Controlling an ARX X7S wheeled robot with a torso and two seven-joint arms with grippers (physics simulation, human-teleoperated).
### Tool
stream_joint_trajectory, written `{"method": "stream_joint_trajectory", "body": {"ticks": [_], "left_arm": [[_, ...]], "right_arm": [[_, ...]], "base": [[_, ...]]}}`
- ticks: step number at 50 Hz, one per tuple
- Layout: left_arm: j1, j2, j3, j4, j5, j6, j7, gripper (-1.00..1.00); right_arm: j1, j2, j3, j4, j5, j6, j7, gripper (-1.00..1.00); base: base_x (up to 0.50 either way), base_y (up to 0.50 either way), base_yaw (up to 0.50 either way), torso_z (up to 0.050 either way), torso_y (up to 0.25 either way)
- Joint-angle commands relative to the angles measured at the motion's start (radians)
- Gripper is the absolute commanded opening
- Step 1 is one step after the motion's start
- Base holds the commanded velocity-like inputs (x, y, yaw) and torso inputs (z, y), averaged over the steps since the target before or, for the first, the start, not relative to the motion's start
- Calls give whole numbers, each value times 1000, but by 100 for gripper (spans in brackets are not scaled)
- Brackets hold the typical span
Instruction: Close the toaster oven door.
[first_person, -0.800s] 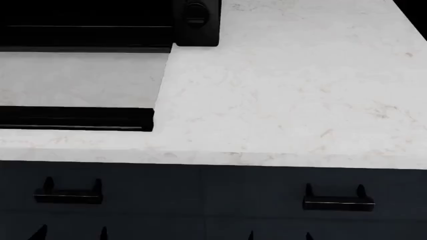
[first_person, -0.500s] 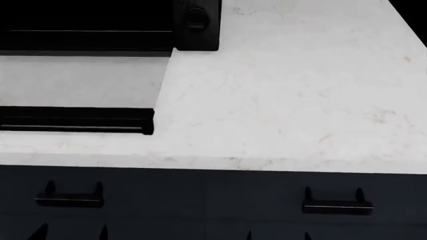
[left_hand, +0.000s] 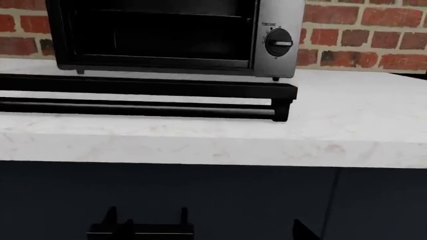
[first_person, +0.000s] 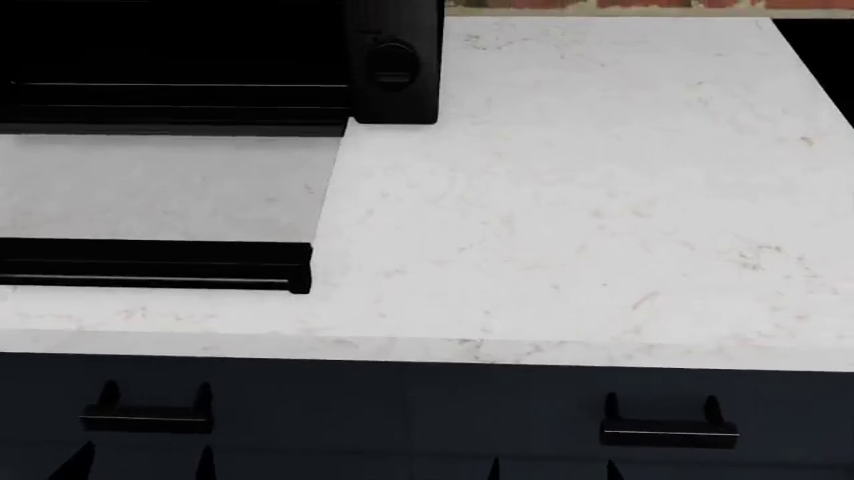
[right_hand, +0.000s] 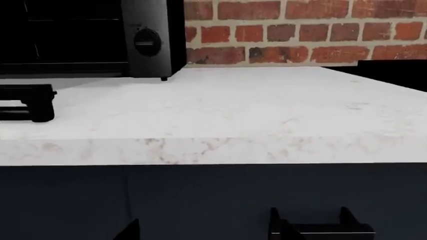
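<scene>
The black toaster oven (first_person: 394, 60) stands at the back left of the white counter, its knob panel (left_hand: 279, 42) facing me. The toaster oven door (first_person: 160, 185) lies open and flat on the counter. Its long dark bar handle (first_person: 147, 268) is near the counter's front edge and also shows in the left wrist view, handle (left_hand: 133, 107). Both grippers sit below the counter edge in front of the dark drawers. My left gripper (first_person: 143, 466) is under the door handle. My right gripper (first_person: 553, 470) is further right. Each is open and holds nothing.
The white marble counter (first_person: 574, 200) runs right to a dark edge. A red brick wall (right_hand: 300, 30) backs it. Dark drawer fronts below carry small bar handles (first_person: 147, 415) (first_person: 667, 430), close to my fingertips.
The head view has shifted, so the oven, the door and the counter edge sit lower in the frame now. The door stays open and flat. The gripper tips are in about the same place.
</scene>
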Motion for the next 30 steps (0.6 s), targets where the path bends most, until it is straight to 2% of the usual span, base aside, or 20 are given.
{"method": "stream_joint_trajectory", "body": {"ticks": [1, 5, 11, 18, 30], "left_arm": [[0, -15, 18, 6, -8, -1, -15, 100], [-5, -19, 21, 28, -16, -13, -24, 100], [-123, -91, 2, 252, -75, -359, -47, 100], [-240, -142, -71, 322, -171, -561, -32, 100], [-493, -227, -138, 294, -239, -744, -26, 100]], "right_arm": [[-3, 11, -9, -15, 18, -2, 10, 100], [0, 19, -8, -50, 28, 20, 15, 100], [72, 77, 20, -257, 28, 176, 43, 100], [185, 166, 102, -481, 50, 354, 72, 100], [531, 336, 289, -720, 164, 722, 73, 100]], "base": [[0, 0, 0, 50, 0], [0, 0, 0, 50, 0], [0, 0, 0, 0, 0], [0, 0, 0, 0, 0], [0, 0, 0, 0, 0]]}}
